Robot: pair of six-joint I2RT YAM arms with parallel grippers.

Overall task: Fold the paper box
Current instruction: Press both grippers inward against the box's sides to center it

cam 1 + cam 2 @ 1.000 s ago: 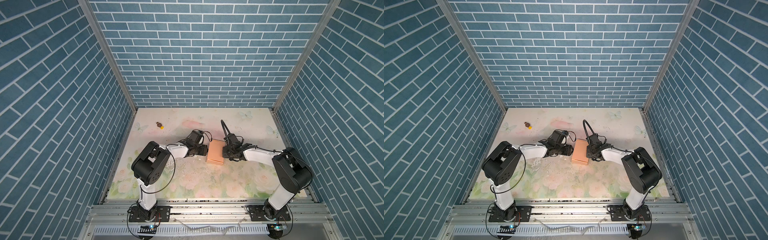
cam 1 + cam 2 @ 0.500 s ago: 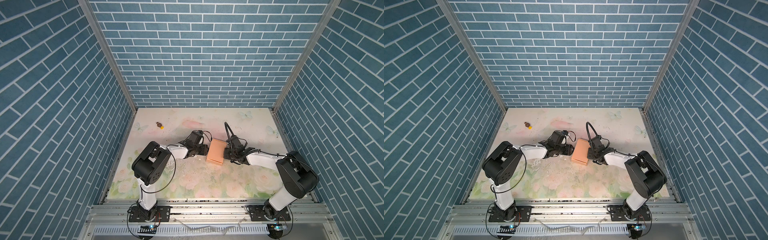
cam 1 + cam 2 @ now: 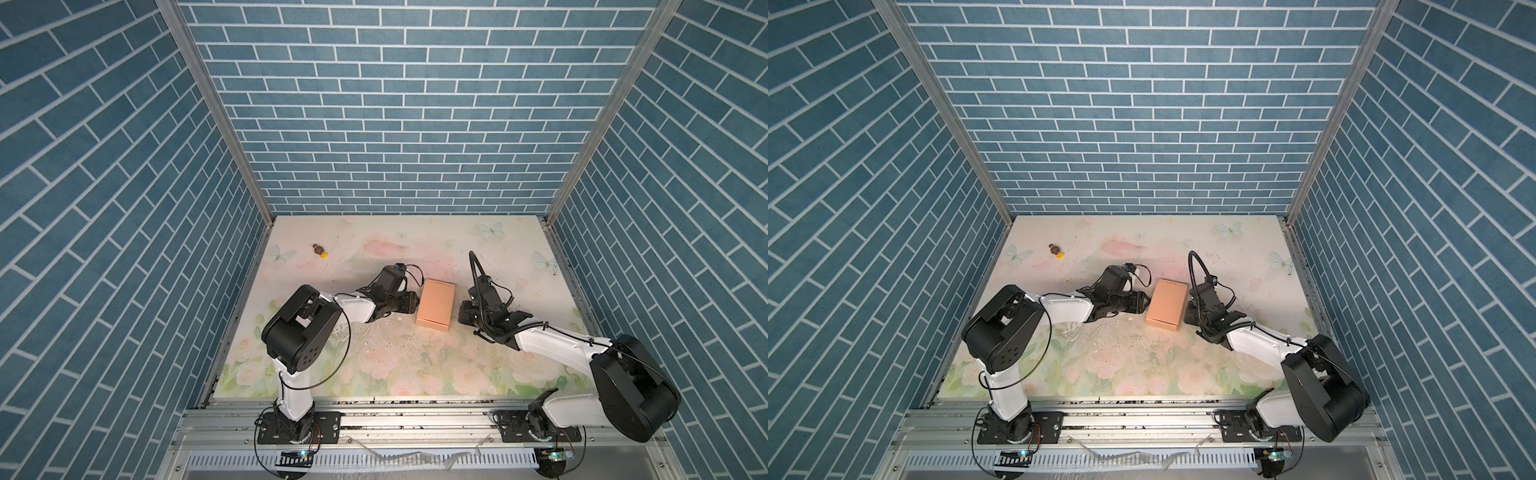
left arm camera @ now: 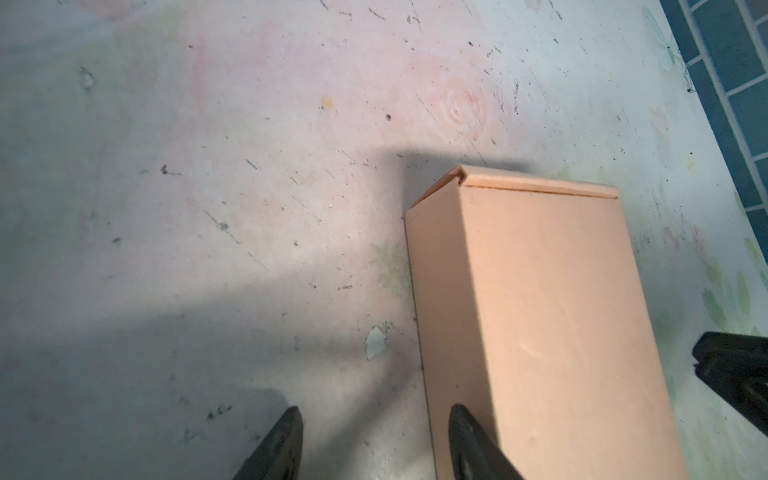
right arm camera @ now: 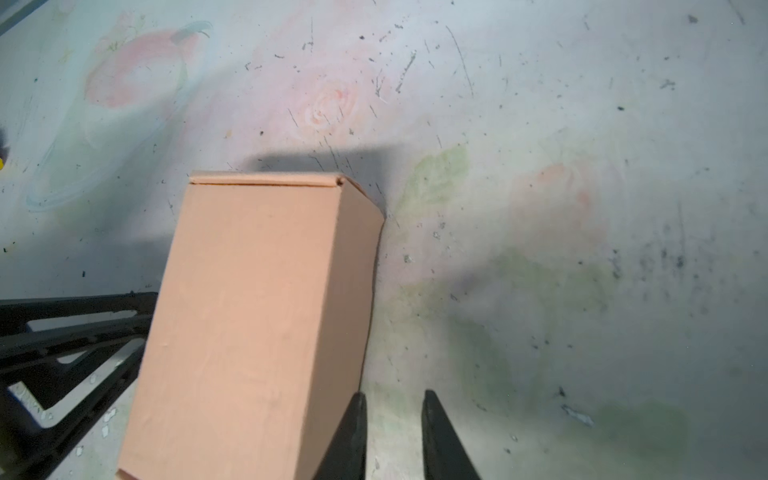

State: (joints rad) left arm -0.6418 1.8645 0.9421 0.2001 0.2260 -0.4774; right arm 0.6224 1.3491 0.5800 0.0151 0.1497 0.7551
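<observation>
Box [image 3: 435, 305] sits between left fingers [image 4: 467, 440] and right fingers [image 5: 353, 440] — gripped by neither.

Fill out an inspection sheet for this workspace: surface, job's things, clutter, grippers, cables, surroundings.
Surface: floral mat, scuffed and speckled, with white flakes near the box.
Job's things: box, folded shut, lying flat between the two grippers.
Clutter: brown-and-yellow object, far back on the left, apart from everything.
Grippers: left gripper open and empty, one finger close against the box's side, contact unclear; right gripper narrowly open and empty, beside the box.
Cables: black cables loop above both wrists, clear of the box.
Surroundings: blue brick-pattern walls on three sides; metal rail in front.
</observation>
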